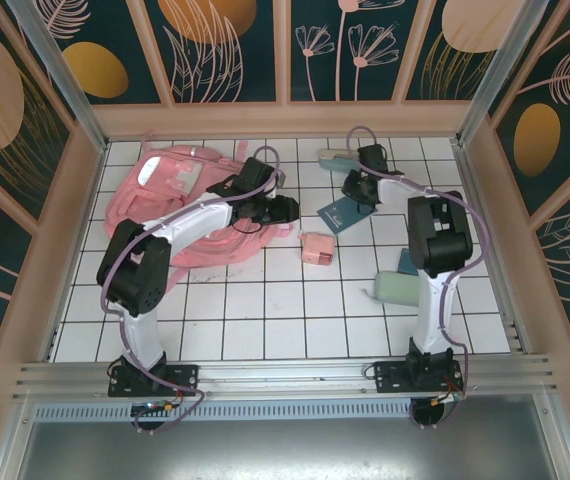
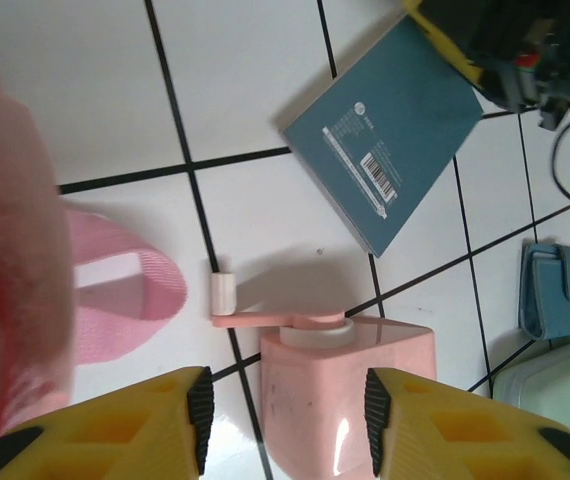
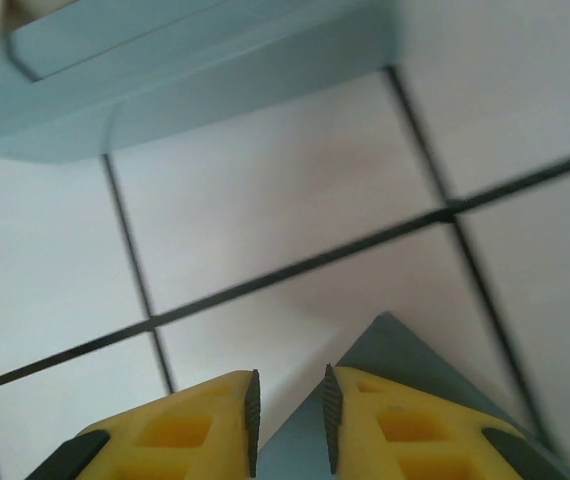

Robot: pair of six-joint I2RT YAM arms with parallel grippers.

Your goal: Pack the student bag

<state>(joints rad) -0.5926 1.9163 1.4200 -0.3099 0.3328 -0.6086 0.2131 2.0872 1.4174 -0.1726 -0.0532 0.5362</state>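
Right claw over book corner — open tiles beyond.

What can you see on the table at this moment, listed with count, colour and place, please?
student bag: one, pink, back left of the table.
book: one, dark teal, back centre, beneath the right gripper.
small box: one, pink with a side crank, centre, nearer than the book.
flat case: one, pale blue, at the back edge.
pouch: one, blue, on the right, beside the right arm.
container: one, mint green, on the right, just nearer than the pouch.
table: one, white tiles with dark lines.
left gripper: one, yellow fingers, open, behind and left of the small box.
right gripper: one, yellow fingers close together, over the book's corner.
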